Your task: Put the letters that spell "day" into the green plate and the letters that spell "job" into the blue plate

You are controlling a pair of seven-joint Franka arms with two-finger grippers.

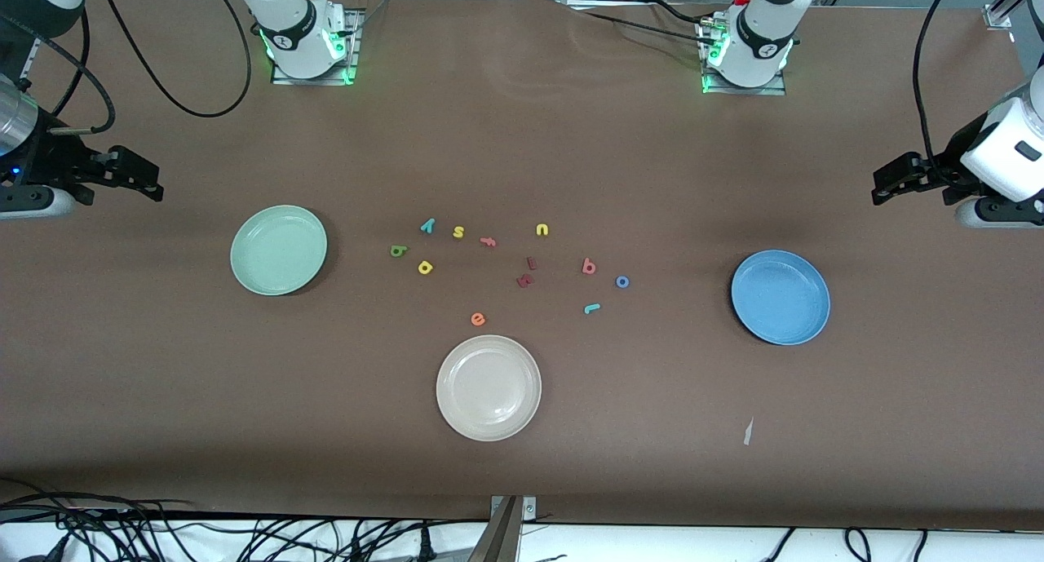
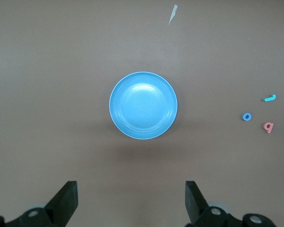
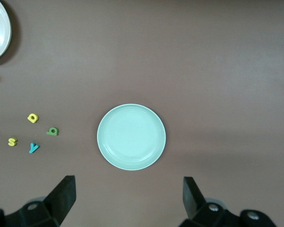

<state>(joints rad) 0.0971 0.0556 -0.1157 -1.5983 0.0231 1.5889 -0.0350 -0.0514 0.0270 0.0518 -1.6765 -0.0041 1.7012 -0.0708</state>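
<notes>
Left gripper: fingers spread wide, empty, waits at right edge of frame, above blue plate.
Right gripper: fingers spread wide, empty, waits at left edge, above green plate.
Both plates: empty.
"day" letters: d, a, y clustered just right of green plate.
"job" letters: b, o, j right of centre, well apart from blue plate.
Decoys: yellow s beside y; u; orange e; white plate at lower centre.
Risk: letters tiny and flat; fingers may slip off, or take s for a.
</notes>
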